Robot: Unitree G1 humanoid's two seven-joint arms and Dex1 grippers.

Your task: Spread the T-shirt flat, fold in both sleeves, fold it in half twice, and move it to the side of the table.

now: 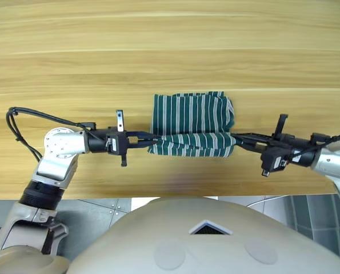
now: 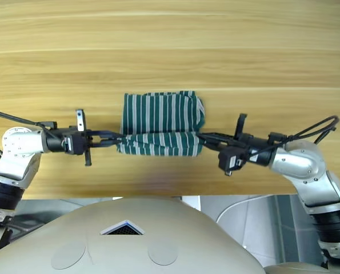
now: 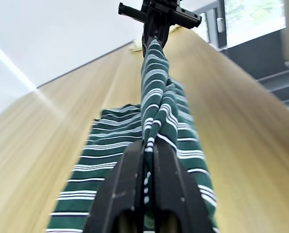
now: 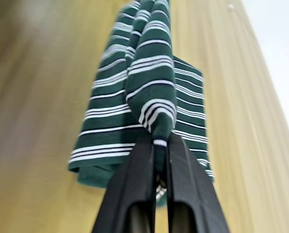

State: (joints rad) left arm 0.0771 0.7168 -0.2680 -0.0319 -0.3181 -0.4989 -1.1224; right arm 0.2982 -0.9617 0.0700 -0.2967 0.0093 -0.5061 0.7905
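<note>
Pale wood table (image 1: 170, 45) runs wide across in front of you, its near edge just above grey floor tiles (image 1: 101, 206). You have the T-shirt (image 1: 192, 113) near that edge, about midway between your two arms. It is green with white stripes and already folded into a compact block. Its far part lies flat on the wood. Its near part is gathered into a roll-like band that stretches sideways between your grippers.

Your left gripper (image 1: 148, 137) comes in from the left, level with the table, and it is pressed together on the band's left end. From the left wrist you see its two black fingers (image 3: 129, 174) closed tight with striped cloth squeezed between them, and the band running taut to the other gripper at its far end.

Your right gripper (image 1: 237, 137) comes in from the right and pinches the band's right end the same way. The right wrist shows cloth bulging out just past its black fingers (image 4: 134, 179). Beyond the band, the rest of the shirt rests on the table.
</note>
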